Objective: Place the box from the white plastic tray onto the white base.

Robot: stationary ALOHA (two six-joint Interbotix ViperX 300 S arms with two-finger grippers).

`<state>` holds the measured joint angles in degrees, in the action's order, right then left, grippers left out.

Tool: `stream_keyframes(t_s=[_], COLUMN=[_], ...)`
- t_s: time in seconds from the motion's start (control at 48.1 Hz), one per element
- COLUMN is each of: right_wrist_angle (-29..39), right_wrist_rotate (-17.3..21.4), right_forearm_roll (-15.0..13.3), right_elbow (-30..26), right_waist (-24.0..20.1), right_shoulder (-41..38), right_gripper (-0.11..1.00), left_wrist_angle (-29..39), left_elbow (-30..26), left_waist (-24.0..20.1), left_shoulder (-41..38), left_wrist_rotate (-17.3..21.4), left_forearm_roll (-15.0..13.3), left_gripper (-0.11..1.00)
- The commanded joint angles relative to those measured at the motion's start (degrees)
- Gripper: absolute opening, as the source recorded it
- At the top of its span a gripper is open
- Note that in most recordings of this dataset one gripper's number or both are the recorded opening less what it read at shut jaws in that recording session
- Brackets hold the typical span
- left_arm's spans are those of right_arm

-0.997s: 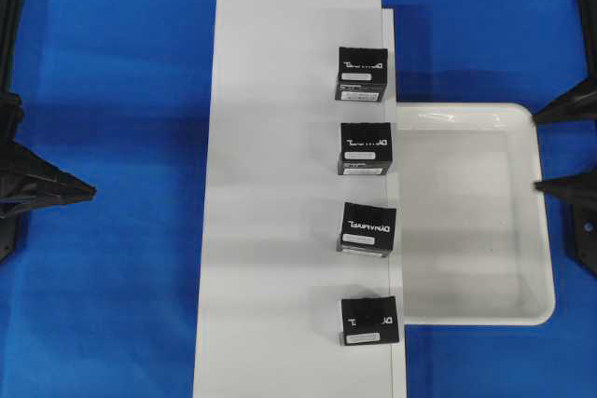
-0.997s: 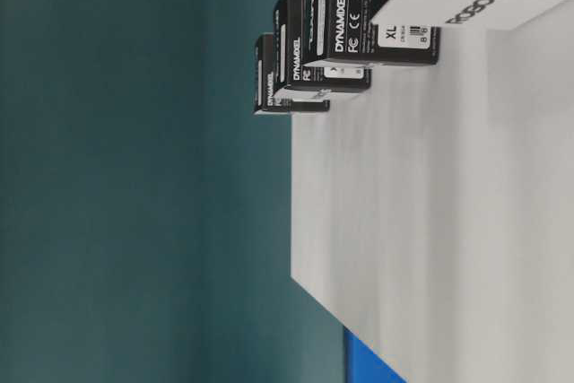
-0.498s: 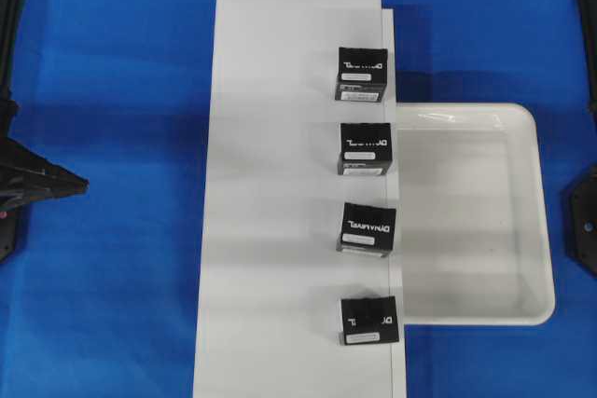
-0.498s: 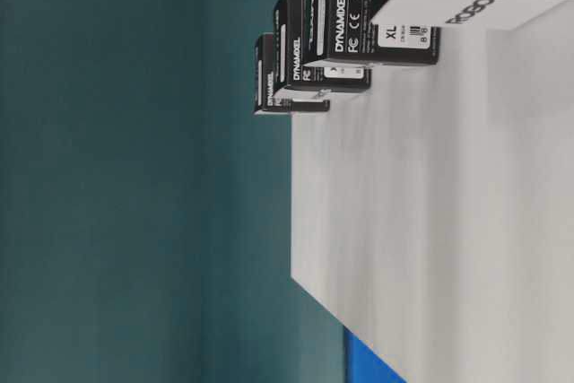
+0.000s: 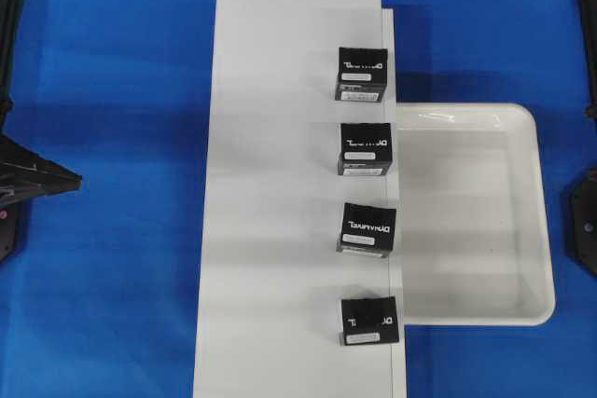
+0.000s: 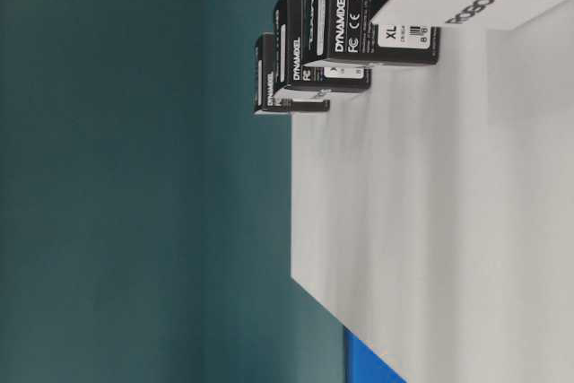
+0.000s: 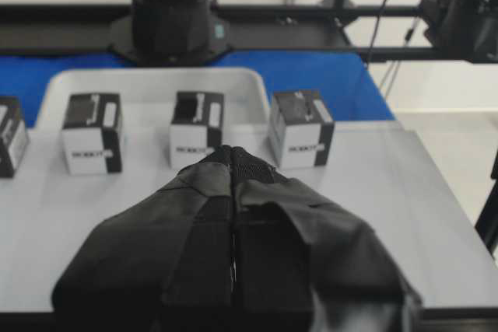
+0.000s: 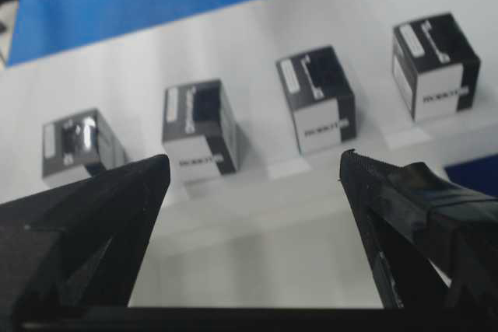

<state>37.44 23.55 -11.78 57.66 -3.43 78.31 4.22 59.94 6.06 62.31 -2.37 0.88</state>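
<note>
Overhead view, left to right. At the far left edge the left end effector (image 5: 42, 177) rests over the blue counter (image 5: 112, 258), well apart from the boards; its wrist view shows the fingers (image 7: 204, 192) pressed flat together, holding nothing. The white base (image 5: 270, 230) runs the length of the counter's middle as a long flat board. Along its right margin stand four black boxes in a column. The three farther ones (image 5: 362, 73) (image 5: 365, 148) (image 5: 367, 227) carry large white logo lettering on top. The nearest one, the box (image 5: 368, 320), has white lettering and a white label strip on its top face and sits upright on the base, close to its right edge and just beside the tray's near left corner. To the right, the white plastic tray (image 5: 544, 230) lies against the base's right edge, with nothing inside it. At the far right edge only a dark part of the right arm (image 5: 582, 230) shows. In the right wrist view the right end effector (image 8: 253, 169) is spread wide, its two fingers (image 8: 109, 200) far apart and gripping nothing, with the four boxes visible beyond them.
</note>
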Motion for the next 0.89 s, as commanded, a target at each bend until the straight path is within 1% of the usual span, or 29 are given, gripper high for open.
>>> stream_keyframes(t_s=[0.0,0.125,0.291,0.374,0.478,0.582,0.872], right_wrist_angle=[-2.2,-2.64,-2.99,-2.64,-2.9,-2.9,-5.71], right_wrist_rotate=[0.0,0.0,0.09,0.44,0.18,-0.88,-0.97], right_forearm_roll=[-0.18,-0.18,-0.18,0.35,0.26,-0.09,0.0], right_elbow=[-0.44,-0.09,2.29,3.08,3.43,4.22,5.63], right_waist=[0.18,0.18,0.26,0.26,0.26,0.44,0.44], right_shoulder=[0.09,0.09,-0.62,-0.35,-0.18,-0.18,-0.26], right_gripper=[0.99,0.99,0.99,0.99,0.99,0.99,0.99], left_wrist_angle=[-1.32,-2.55,-3.52,-3.87,-6.59,-9.58,-9.93], left_elbow=[-1.67,-1.76,-1.67,-1.49,-1.49,-1.32,-1.05], left_waist=[0.0,0.0,0.0,0.0,0.0,0.0,0.0], left_shoulder=[-0.7,-0.88,-1.41,-2.37,-3.52,-4.48,-5.19], left_wrist_rotate=[0.26,0.26,0.35,0.26,0.09,-0.44,0.09], left_forearm_roll=[0.09,0.09,0.09,0.18,0.18,0.18,0.18], left_gripper=[-0.07,-0.07,-0.07,-0.07,-0.07,-0.07,-0.07])
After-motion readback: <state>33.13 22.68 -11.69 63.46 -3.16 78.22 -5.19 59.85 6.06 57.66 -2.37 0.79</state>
